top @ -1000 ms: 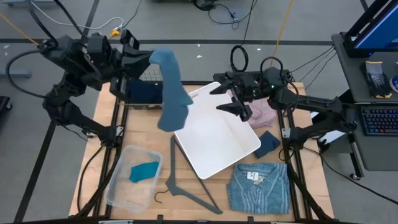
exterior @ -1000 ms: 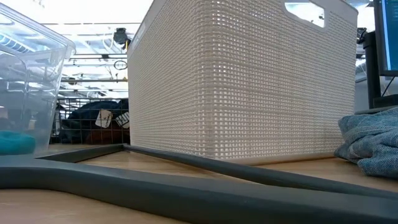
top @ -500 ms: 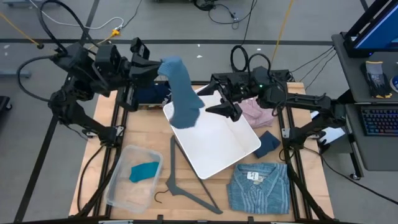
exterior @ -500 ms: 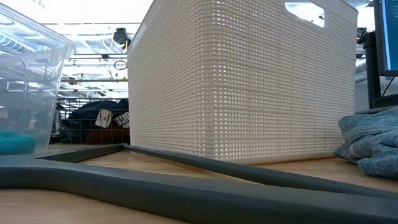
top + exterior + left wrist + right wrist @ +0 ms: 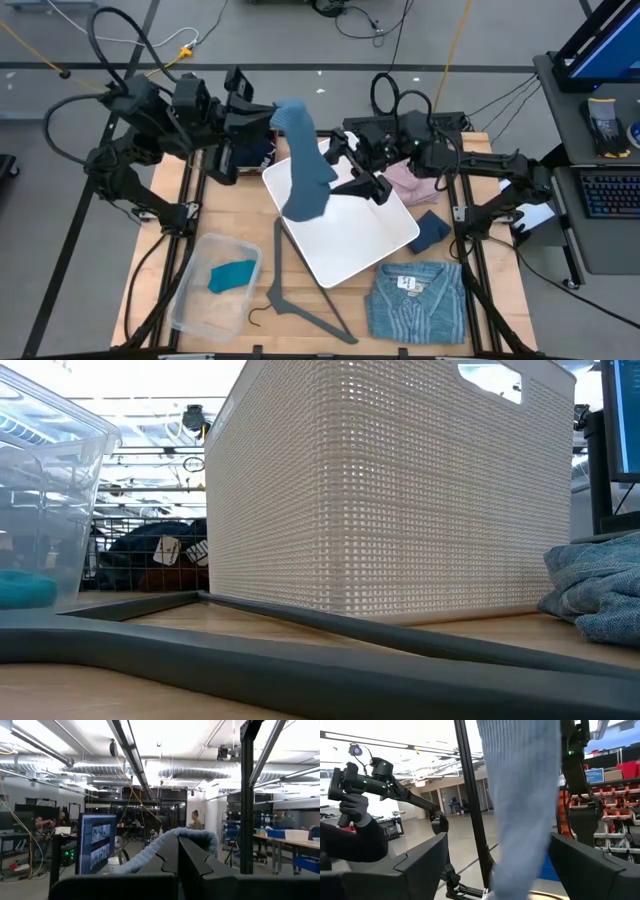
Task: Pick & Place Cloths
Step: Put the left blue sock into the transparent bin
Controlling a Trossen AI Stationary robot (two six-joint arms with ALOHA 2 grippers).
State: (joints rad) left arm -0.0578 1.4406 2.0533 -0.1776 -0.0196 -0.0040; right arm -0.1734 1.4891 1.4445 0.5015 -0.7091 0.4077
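On the left of the wooden surface [image 5: 235, 225], a clear plastic bin [image 5: 190, 300] at the near edge holds a teal cloth [image 5: 232, 274]. Just to its right lies a grey hanger [image 5: 300, 300], its hook toward the bin.

Above the far-left part of the surface, the left arm's tool [image 5: 268, 118] is clamped shut on the top of a blue knit cloth [image 5: 303, 170], which hangs down from the pinch and drapes in the air over the far-left corner of the white woven basket [image 5: 350, 235]. In the left wrist view the same cloth [image 5: 170, 845] is folded over the closed dark fingers [image 5: 192, 860]. A dark navy cloth [image 5: 250, 155] lies under that arm at the far edge.

The basket sits tilted at the centre of the surface; in the low view its woven wall [image 5: 400, 500] fills most of the picture.

To the right, the right arm's tool [image 5: 355, 168] is spread wide and empty, held over the basket's far rim just beside the hanging cloth; the right wrist view shows the cloth [image 5: 520, 805] between its parted fingers [image 5: 420, 865], apart from both. A pink fleece cloth [image 5: 415, 182] lies just right of the basket at the far side, a small navy cloth [image 5: 430, 230] sits nearer, and a blue striped shirt [image 5: 415, 300] with a white label rests flat at the near right.
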